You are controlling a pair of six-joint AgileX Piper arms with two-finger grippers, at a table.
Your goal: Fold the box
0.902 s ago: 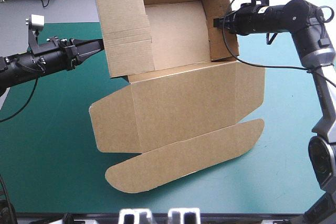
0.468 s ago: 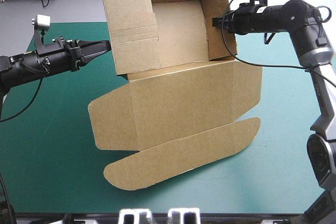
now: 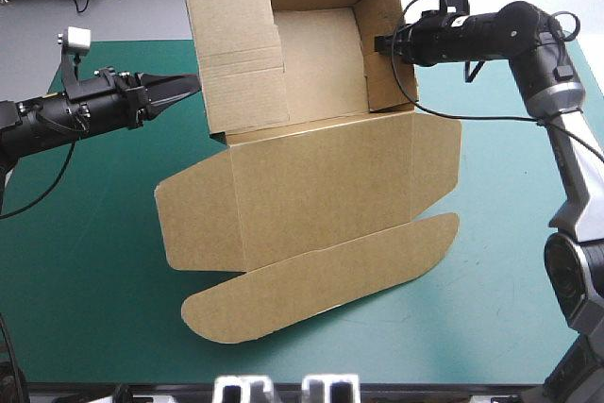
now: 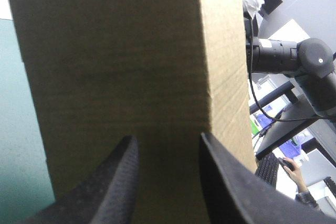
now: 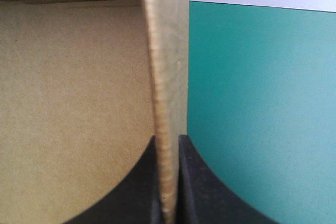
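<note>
The brown box [image 3: 311, 195] stands half-formed at the middle of the bench [image 3: 85, 261], its raised end toward the far edge and its lid [image 3: 321, 186] lying flat on the teal-green cover toward the near edge. The lid ends in a long rounded flap [image 3: 321, 280], with a short side flap at each end. At the far end the back wall and both side walls are up. The left wall [image 3: 241, 54] leans in over the tray's floor, and the right wall [image 3: 382, 40] stands nearly upright.

The left arm [image 3: 85, 110] reaches in level from the bench's left side, and its jaws are released. In the left wrist view the two black fingers [image 4: 113, 192] stand apart, with the outer face of the left wall [image 4: 131, 77] filling the space just ahead of them. From above, their tips meet that wall about halfway up.

The right arm [image 3: 491, 30] comes in from the right, its jaws clenched on the upper edge of the right wall. In the right wrist view the board's edge [image 5: 165, 129] runs straight down between the black fingers [image 5: 131, 187], with the box's inside to one side and the cover to the other
</note>
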